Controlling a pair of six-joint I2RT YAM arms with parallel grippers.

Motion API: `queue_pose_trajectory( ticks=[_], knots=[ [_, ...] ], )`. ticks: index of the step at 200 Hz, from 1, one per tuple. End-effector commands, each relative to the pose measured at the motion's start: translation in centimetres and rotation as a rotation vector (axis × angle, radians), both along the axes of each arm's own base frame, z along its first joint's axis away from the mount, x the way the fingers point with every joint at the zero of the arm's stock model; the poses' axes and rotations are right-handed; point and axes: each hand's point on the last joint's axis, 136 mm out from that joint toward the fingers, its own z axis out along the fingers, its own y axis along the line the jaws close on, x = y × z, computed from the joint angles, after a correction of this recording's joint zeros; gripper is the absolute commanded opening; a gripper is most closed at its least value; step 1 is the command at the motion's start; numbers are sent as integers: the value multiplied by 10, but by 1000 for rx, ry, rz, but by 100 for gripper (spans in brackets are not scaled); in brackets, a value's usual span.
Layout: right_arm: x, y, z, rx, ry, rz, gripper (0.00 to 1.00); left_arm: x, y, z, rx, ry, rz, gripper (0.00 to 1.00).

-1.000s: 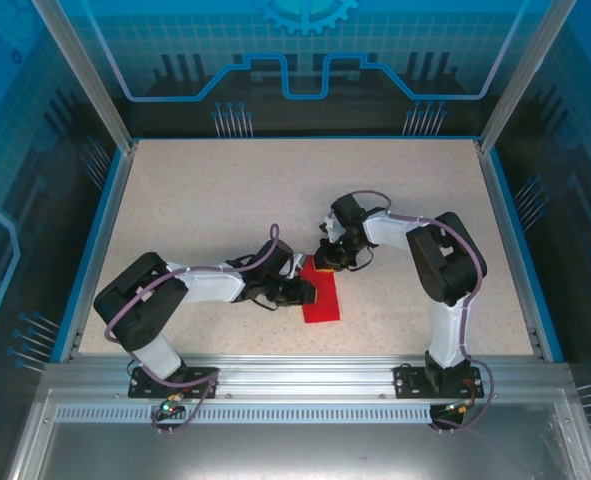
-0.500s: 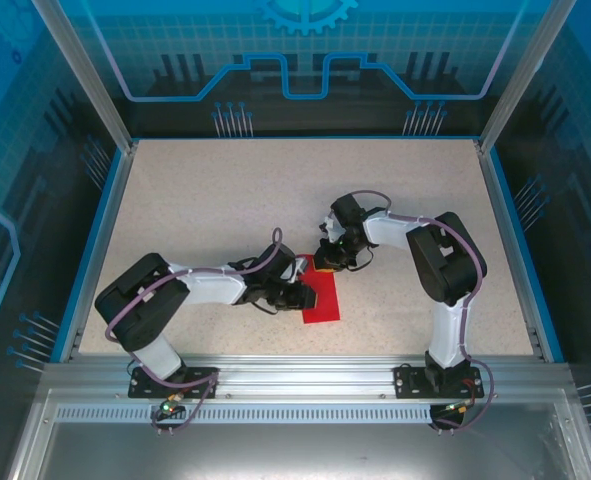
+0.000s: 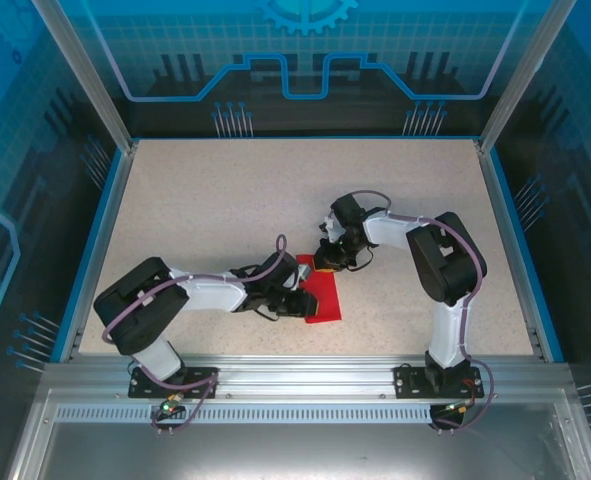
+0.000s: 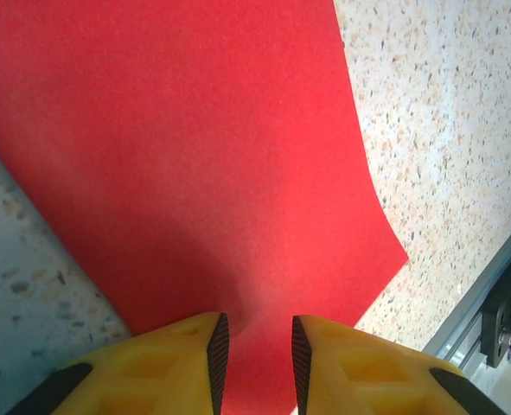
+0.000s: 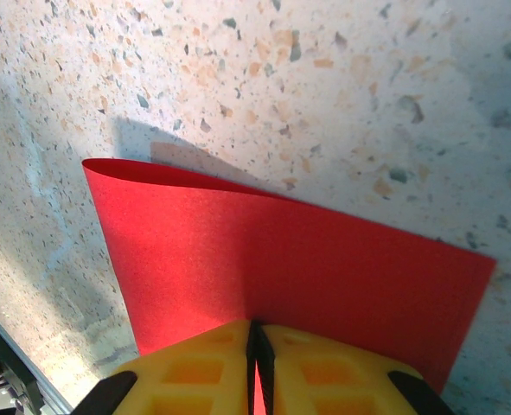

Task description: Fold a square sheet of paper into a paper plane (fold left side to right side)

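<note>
The thin bright red sheet of paper (image 3: 326,298) lies on the speckled beige tabletop (image 3: 215,200), near its front edge and between the 2 arms. The right gripper (image 5: 255,350) has its yellow fingers (image 5: 324,372) pressed together on the sheet's far edge, which curves up off the surface and casts a shadow. The left gripper (image 4: 254,346) sits low over the sheet's left side. Its 2 yellow fingers (image 4: 173,367) stand slightly apart, red paper showing in the gap, clamping nothing.

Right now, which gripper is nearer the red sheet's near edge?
Left. The left gripper is over the near-left part of the red paper sheet, jaws slightly apart; the right gripper is shut on its far edge.
</note>
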Motion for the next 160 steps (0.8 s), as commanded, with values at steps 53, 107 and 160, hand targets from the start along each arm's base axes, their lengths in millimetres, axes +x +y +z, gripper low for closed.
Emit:
queue_pose_trajectory(
  ticks=[53, 107, 160],
  knots=[
    [-34, -31, -51, -213, 124, 1, 14, -61, 21, -20, 97, 127, -22, 31],
    [-35, -30, -50, -208, 122, 6, 14, -32, 19, 38, 4, 16, 12, 31],
    [-33, -27, -48, -199, 118, 10, 14, 12, 28, 67, -77, -32, 66, 32]
  ],
)
